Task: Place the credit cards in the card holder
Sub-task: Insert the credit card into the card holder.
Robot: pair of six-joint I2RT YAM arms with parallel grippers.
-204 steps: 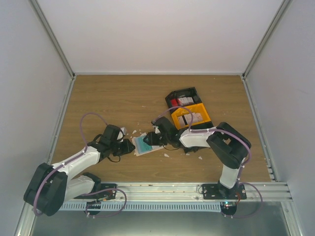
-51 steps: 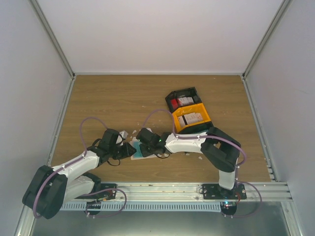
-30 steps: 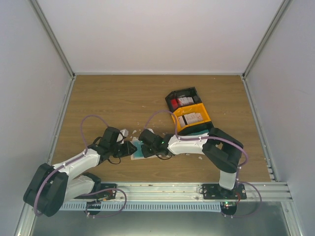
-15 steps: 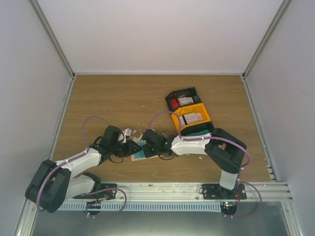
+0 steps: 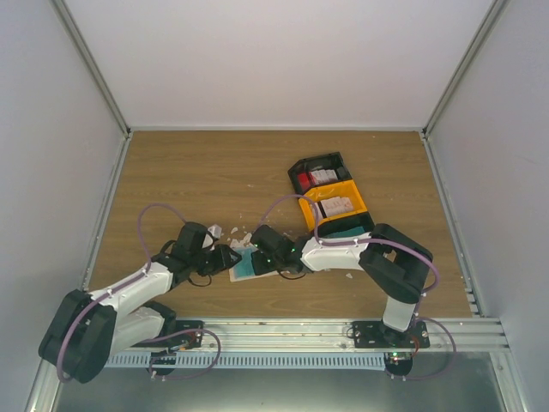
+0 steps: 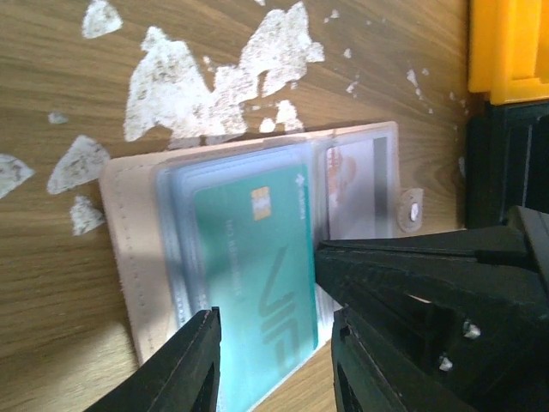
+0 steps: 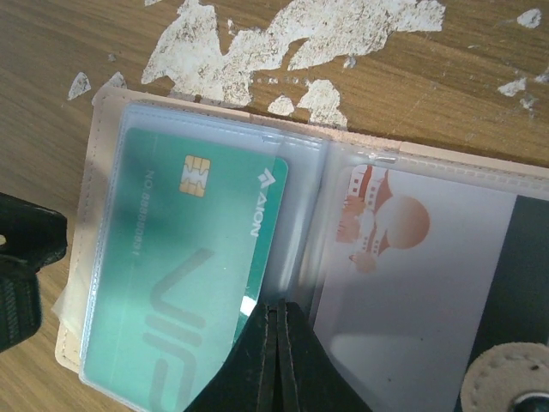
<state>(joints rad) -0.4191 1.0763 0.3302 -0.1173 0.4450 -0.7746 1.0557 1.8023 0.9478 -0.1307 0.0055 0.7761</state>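
Note:
The card holder [image 7: 96, 120] [image 5: 244, 270] lies open on the wood, beige with clear sleeves; from above it shows between both arms. A teal credit card [image 7: 184, 266] sits in its left sleeve, and a white card with an orange picture [image 7: 403, 249] in its right sleeve. My right gripper [image 7: 276, 316] is shut, tips pressed on the fold between the sleeves. My left gripper [image 6: 273, 326] is open, its fingers either side of the teal card's [image 6: 257, 257] near end without clasping it. In the bins lie a red card [image 5: 304, 181] and white cards [image 5: 334, 207].
A black bin [image 5: 336, 160] and a yellow bin [image 5: 358, 203] stand at the back right, close behind the right arm. White crumbly scraps [image 6: 214, 86] are strewn on the wood just beyond the holder. Both grippers [image 5: 244, 256] meet over the holder.
The left gripper's jaws have spread apart around the teal card. The right gripper has slid slightly right along the holder and is now shut. The holder has shifted slightly toward the front.

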